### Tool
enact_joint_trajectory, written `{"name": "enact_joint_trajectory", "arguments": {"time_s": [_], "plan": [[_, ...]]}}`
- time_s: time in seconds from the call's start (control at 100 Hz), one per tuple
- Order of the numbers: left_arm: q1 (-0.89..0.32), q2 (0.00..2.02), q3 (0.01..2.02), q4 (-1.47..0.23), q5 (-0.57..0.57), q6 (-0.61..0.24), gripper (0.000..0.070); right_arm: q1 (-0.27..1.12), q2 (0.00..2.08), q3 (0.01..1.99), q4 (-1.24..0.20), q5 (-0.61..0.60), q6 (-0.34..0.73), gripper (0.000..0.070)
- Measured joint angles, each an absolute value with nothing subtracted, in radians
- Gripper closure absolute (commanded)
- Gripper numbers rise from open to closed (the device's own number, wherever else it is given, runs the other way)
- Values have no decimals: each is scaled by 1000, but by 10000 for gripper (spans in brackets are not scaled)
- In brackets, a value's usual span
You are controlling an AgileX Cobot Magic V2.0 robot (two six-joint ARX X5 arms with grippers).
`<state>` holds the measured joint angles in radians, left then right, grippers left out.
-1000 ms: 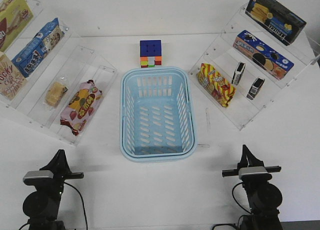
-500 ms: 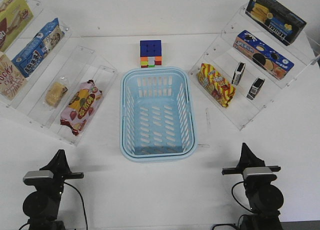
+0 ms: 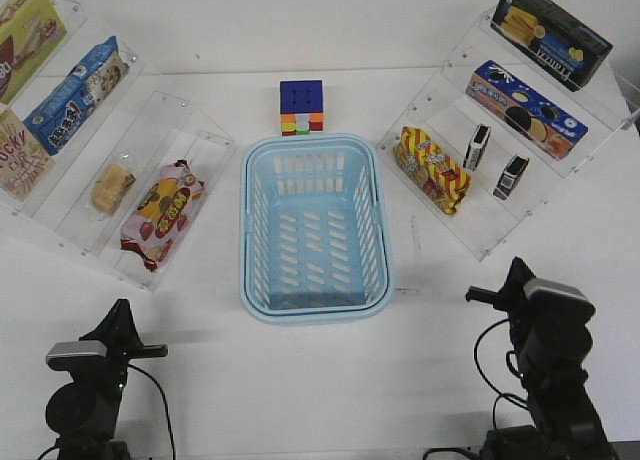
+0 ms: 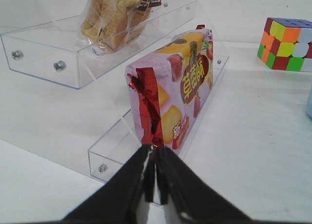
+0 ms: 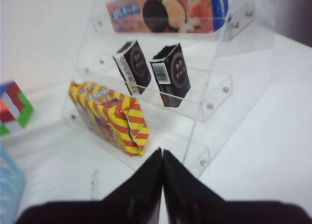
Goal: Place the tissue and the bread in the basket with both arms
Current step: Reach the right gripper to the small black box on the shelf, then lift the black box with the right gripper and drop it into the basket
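On the counter (image 3: 300,380), the basket (image 3: 315,228) sits centred and empty. Left hand (image 4: 155,173) and right hand (image 5: 162,177) are both pinched closed, holding nothing. Bread (image 3: 112,187) rests on the left shelf; tissue (image 3: 512,176) on the right shelf.
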<state>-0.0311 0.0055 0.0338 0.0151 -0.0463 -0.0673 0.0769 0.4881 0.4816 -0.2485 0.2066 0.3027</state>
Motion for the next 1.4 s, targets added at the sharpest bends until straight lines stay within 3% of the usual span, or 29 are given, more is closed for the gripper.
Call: {"name": "enact_joint_trajectory", "arguments": {"time_s": [0.04, 0.08, 0.66, 0.69, 0.72, 0.8, 0.81, 1.09, 1.25, 1.4], "plan": [[-31, 6, 34, 15, -46, -67, 699, 77, 558, 525, -249, 206, 286, 304], [-31, 6, 34, 15, -46, -67, 699, 77, 627, 567, -248, 206, 269, 247], [-31, 6, 34, 15, -46, -67, 699, -67, 1415, 1105, -204, 204, 134, 250], [-31, 6, 34, 15, -46, -67, 699, -72, 1442, 1116, -202, 197, 134, 277], [-31, 6, 34, 15, -46, -67, 699, -79, 1468, 1124, -196, 187, 134, 350], [-31, 6, 34, 15, -46, -67, 699, -88, 1522, 1133, -185, 183, 135, 686], [-31, 6, 34, 15, -46, -67, 699, -88, 1527, 1133, -185, 183, 135, 700], [-31, 6, 34, 15, -46, -67, 699, -92, 1444, 1135, -194, 122, 131, 693], [-31, 6, 34, 15, -46, -67, 699, -69, 1234, 1147, -181, -123, 174, 694], [-31, 6, 34, 15, -46, -67, 699, 59, 1152, 1165, -172, -374, 216, 694]]}}
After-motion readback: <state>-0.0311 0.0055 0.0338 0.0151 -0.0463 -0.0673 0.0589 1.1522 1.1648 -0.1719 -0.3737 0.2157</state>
